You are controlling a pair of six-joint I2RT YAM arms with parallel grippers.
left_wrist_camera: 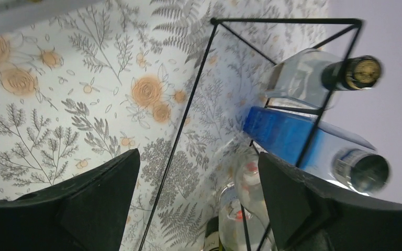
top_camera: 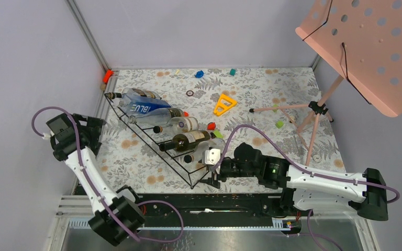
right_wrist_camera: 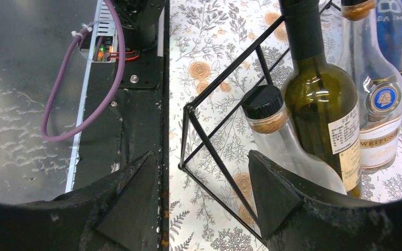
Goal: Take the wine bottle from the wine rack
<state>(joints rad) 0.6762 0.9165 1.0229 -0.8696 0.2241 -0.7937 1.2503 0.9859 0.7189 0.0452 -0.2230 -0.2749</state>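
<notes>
The wine rack (top_camera: pixel 136 130), a black wire frame, lies slantwise on the floral table. Several bottles lie on it, among them a dark green wine bottle (top_camera: pixel 191 139) with a white label. In the right wrist view that wine bottle (right_wrist_camera: pixel 319 104) lies beside a clear bottle with a black cap (right_wrist_camera: pixel 264 102). My right gripper (top_camera: pixel 208 170) is open at the rack's near corner (right_wrist_camera: pixel 186 107); in its wrist view the gripper (right_wrist_camera: pixel 201 157) holds nothing, one finger close to the clear bottle. My left gripper (top_camera: pixel 95 133) is open left of the rack, and the left wrist view shows the gripper (left_wrist_camera: pixel 199 157) empty before the rack's wires (left_wrist_camera: pixel 188 104).
A pink perforated music stand (top_camera: pixel 366 47) on tripod legs (top_camera: pixel 293 107) fills the back right. A yellow triangle (top_camera: pixel 224 104) and small coloured pieces lie behind the rack. A blue-labelled clear bottle (top_camera: pixel 141 106) lies at the rack's far end. The black base rail (top_camera: pixel 214 201) runs along the near edge.
</notes>
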